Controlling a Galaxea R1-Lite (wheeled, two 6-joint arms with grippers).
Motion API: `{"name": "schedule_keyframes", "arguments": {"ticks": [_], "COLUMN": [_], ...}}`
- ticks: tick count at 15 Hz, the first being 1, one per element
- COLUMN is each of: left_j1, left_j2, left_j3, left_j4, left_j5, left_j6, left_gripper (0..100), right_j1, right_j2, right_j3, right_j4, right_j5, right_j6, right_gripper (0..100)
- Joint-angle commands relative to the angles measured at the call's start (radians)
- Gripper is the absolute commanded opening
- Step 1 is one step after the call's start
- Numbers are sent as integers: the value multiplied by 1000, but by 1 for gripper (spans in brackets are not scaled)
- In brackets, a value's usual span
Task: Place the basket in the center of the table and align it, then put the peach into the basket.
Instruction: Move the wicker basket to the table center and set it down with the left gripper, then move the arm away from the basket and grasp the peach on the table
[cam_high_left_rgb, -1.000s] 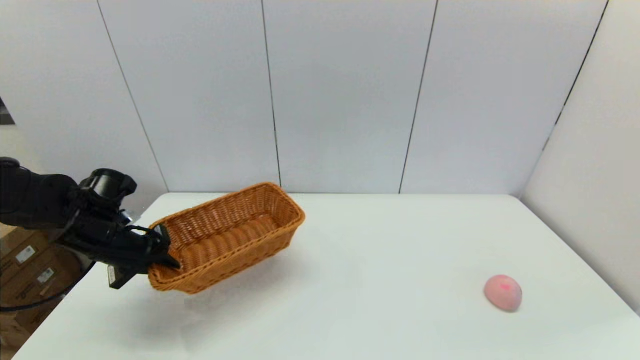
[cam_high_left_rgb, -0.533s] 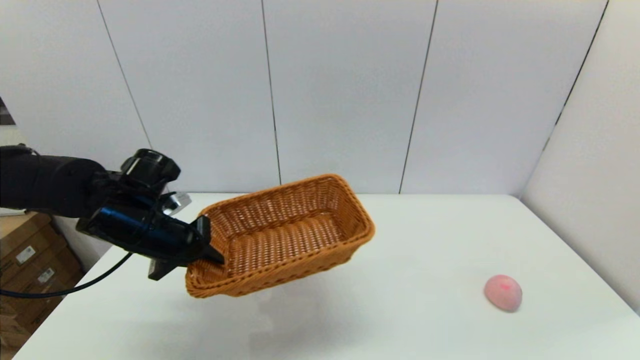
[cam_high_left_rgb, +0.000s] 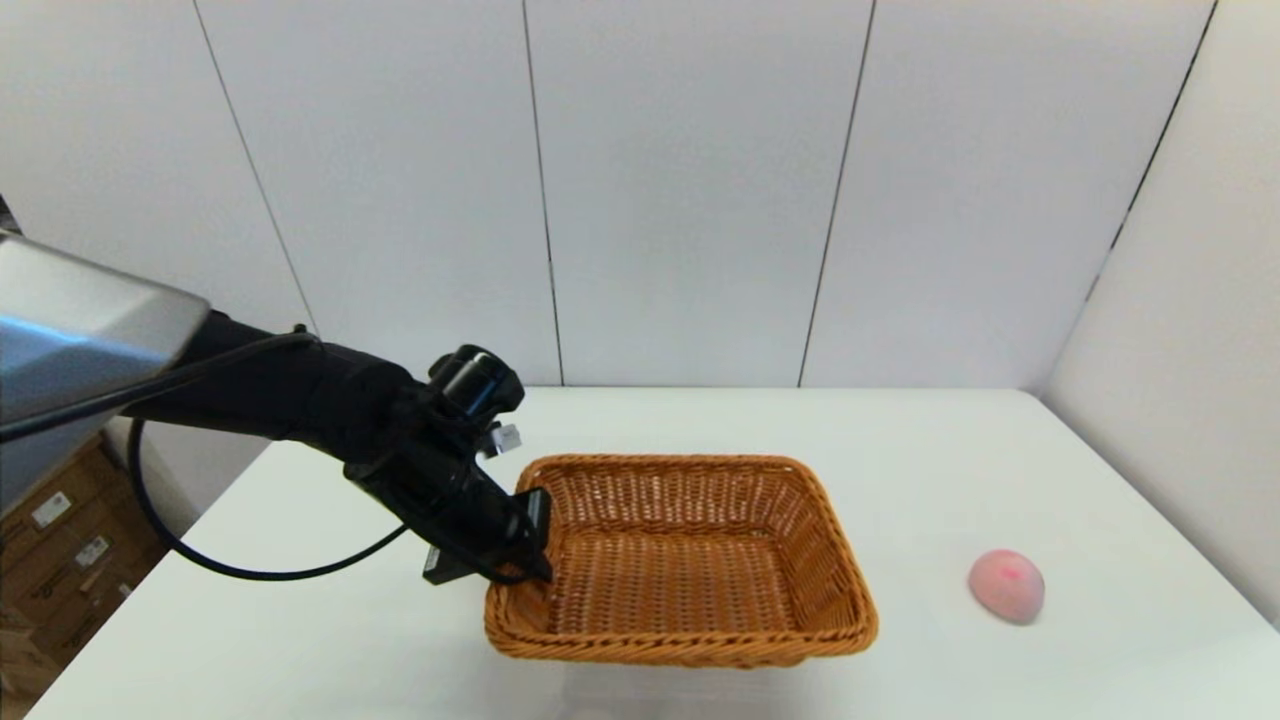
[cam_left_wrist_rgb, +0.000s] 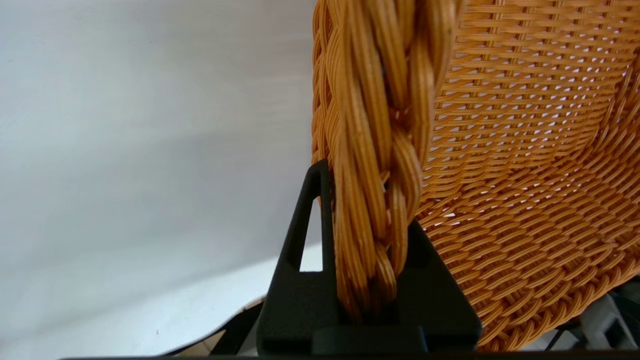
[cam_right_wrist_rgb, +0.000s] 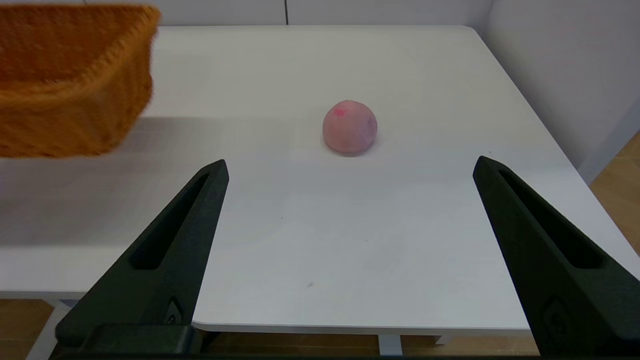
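Observation:
The orange-brown wicker basket (cam_high_left_rgb: 690, 555) hangs level, just above the middle of the white table (cam_high_left_rgb: 1000, 450), its long side across my view. My left gripper (cam_high_left_rgb: 532, 562) is shut on the basket's near-left rim; in the left wrist view the black fingers (cam_left_wrist_rgb: 305, 240) clamp the braided rim (cam_left_wrist_rgb: 380, 150). The pale pink peach (cam_high_left_rgb: 1006, 586) lies on the table to the right of the basket, apart from it. My right gripper (cam_right_wrist_rgb: 350, 165) is open at the table's front edge, out of the head view, with the peach (cam_right_wrist_rgb: 349, 126) ahead of it and the basket (cam_right_wrist_rgb: 70, 80) off to one side.
Cardboard boxes (cam_high_left_rgb: 60, 540) stand on the floor beyond the table's left edge. A black cable (cam_high_left_rgb: 250, 572) droops from the left arm over the table. White wall panels close off the back and the right side.
My left arm has swung the basket from the table's far left to the middle and turned it square and level. The peach has not moved.

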Motion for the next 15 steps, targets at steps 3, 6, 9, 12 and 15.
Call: {"name": "schedule_keyframes", "arguments": {"ticks": [3,6,9,12,15], "left_j1": [-21,-21,-20,-18,-18], "left_j2": [135,140,132,71,-14], "left_j3": [-36,-37,-37,-54,-100], "left_j4": [0,0,0,73,162], "left_j5": [2,2,3,160,272], "left_j6": [-6,-6,-3,52,98], "left_gripper": [0,100,100,100,100], "right_j1": [0,0,0,0,0], "right_j2": [1,1,1,1,1], "right_j3": [0,0,0,0,0], "right_j4": [1,1,1,1,1], "right_j5": [0,0,0,0,0], "right_j6": [0,0,0,0,0], "right_gripper": [100,100,100,100,100]}}
